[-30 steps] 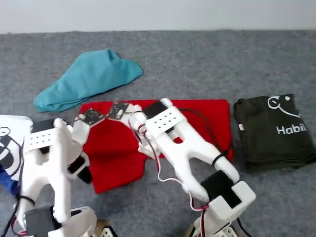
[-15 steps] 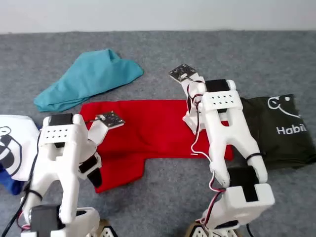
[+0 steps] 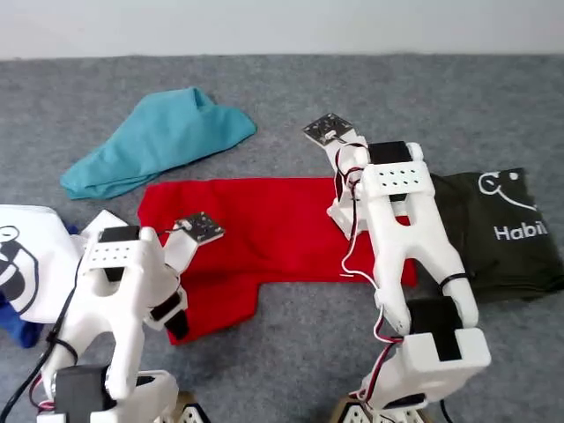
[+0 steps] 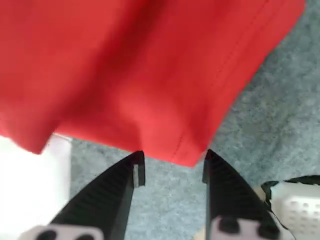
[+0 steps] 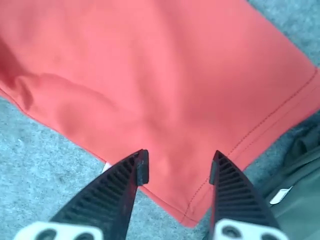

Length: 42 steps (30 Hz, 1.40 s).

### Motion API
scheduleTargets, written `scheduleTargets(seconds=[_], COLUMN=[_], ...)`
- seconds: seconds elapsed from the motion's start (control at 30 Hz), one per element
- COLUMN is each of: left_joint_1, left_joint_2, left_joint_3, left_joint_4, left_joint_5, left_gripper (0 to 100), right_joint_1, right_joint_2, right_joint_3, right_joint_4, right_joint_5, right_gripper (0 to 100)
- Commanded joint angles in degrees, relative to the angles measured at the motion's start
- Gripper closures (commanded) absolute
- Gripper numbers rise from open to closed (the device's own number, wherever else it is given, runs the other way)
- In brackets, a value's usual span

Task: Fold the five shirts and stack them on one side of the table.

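the left gripper (image 4: pixel 172 165) hangs with its two black jaws spread wide and nothing between them, poised over the near corner of the red shirt (image 4: pixel 150 75), whose stitched hem ends just ahead of the fingertips; whether the tips touch the cloth cannot be told. the right gripper (image 5: pixel 180 162) is likewise parted wide and holds nothing, its jaws straddling the hem at the opposite near corner of the same red shirt (image 5: pixel 150 75), with the edge of the dark green shirt (image 5: pixel 300 200) just beside that corner. seen from above, the red shirt (image 3: pixel 273 220) lies spread flat across the middle of the grey carpeted table (image 3: pixel 397 97), one long strip with a flap dropping toward the left arm (image 3: pixel 115 291), while the right arm (image 3: pixel 405 229) stretches over its other end. four shirts can be counted plainly: the red one, a teal shirt (image 3: pixel 159 141) lying loose and crumpled beyond it on the left arm's side, the dark green shirt (image 3: pixel 493 233) folded into a neat block with white print, close beside the red shirt's end on the right arm's side, and a white shirt (image 3: pixel 26 256) with black print at the table's edge beside the left arm. a bit of blue cloth (image 3: pixel 13 326) shows from under the white shirt.
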Motion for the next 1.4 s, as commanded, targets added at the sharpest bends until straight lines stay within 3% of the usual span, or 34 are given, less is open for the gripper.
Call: scheduleTargets(seconds=[0.0,0.3,0.43,0.6,0.77,1.07,1.37], left_joint_1=[0.4,0.4,1.3,7.3,8.5,7.6,7.6], left_joint_2=[-0.6,-0.6,-0.6,-0.6,-1.1,-1.1,-0.6], left_joint_3=[0.9,2.3,5.1,7.7,7.4,-9.6,-17.0], left_joint_4=[-0.7,-2.5,-6.9,-7.1,-6.7,10.7,6.7], left_joint_5=[0.6,0.6,0.4,0.4,0.5,0.4,0.4], left_gripper=[82,82,89,99,99,99,99], right_joint_1=[0.7,0.7,0.7,0.7,0.7,0.7,0.6], right_joint_2=[-2.8,-2.8,-2.8,-2.8,-2.8,-2.8,-2.8], right_joint_3=[-0.7,-0.7,-0.7,-0.7,-0.7,-0.7,-0.7], right_joint_4=[0.5,0.5,0.5,0.5,0.5,0.6,2.9], right_joint_5=[0.4,0.4,0.4,0.4,0.4,0.4,0.4], right_gripper=[79.4,79.4,79.4,79.4,79.4,79.4,79.4])
